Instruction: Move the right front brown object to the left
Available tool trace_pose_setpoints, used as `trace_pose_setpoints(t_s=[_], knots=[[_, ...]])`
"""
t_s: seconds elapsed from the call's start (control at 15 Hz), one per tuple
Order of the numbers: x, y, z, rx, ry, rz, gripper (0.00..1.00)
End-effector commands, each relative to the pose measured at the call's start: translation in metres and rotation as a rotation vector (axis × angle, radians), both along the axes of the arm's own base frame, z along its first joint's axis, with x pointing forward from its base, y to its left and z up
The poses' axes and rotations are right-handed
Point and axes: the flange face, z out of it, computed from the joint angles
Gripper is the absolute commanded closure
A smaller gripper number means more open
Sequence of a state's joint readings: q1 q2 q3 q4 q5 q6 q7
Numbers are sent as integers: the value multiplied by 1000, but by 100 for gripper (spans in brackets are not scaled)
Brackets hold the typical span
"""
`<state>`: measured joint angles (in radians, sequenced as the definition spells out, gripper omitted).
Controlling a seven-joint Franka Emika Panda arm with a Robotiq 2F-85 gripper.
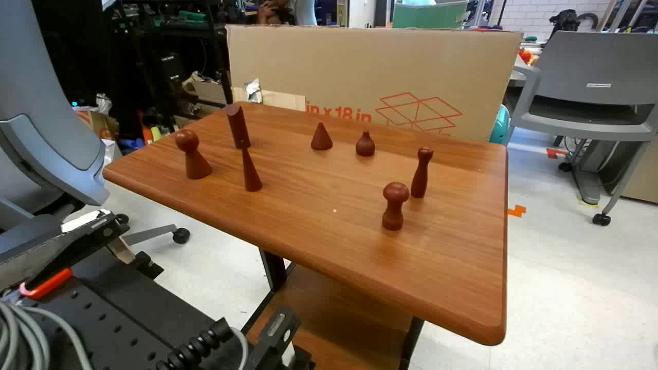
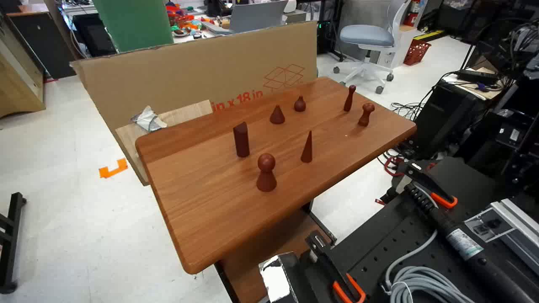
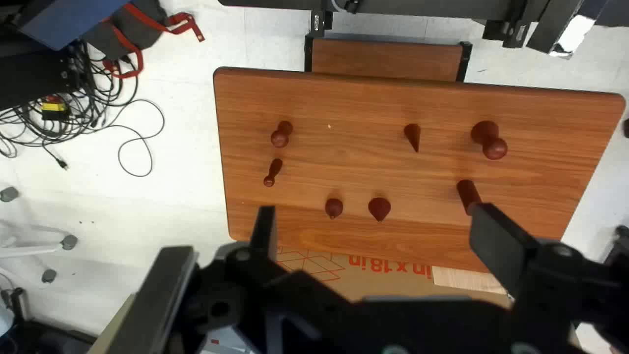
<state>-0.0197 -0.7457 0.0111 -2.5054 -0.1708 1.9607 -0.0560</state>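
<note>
The right front brown object (image 1: 394,206) is a short reddish-brown turned-wood piece with a broad rounded head and narrow waist. It stands upright on the wooden table (image 1: 318,216), toward its near right part in an exterior view. It also shows near the table's right end in an exterior view (image 2: 366,114) and at the upper left of the tabletop in the wrist view (image 3: 281,134). My gripper (image 3: 375,210) is open and empty, its fingers wide apart, high above the table. The brown object is not between the fingers. The gripper shows in neither exterior view.
A slim peg (image 1: 422,172) stands close behind the brown object. A cone (image 1: 322,137), a bulb piece (image 1: 365,145), a thin cone (image 1: 251,171), a cylinder (image 1: 238,126) and a ball-headed piece (image 1: 193,155) also stand there. A cardboard sheet (image 1: 329,61) lines the far edge.
</note>
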Motion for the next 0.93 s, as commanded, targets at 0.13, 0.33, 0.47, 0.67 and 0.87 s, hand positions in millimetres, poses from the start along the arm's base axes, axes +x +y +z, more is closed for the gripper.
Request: trace_pose_setpoints(t_s=[0.13, 0.33, 0.47, 0.67, 0.87], knots=[[0, 0, 1, 0, 0, 0, 0], [-1, -4, 5, 16, 5, 0, 0], [11, -15, 1, 19, 17, -13, 0], [30, -38, -11, 40, 46, -32, 0], [56, -67, -36, 57, 70, -25, 0]])
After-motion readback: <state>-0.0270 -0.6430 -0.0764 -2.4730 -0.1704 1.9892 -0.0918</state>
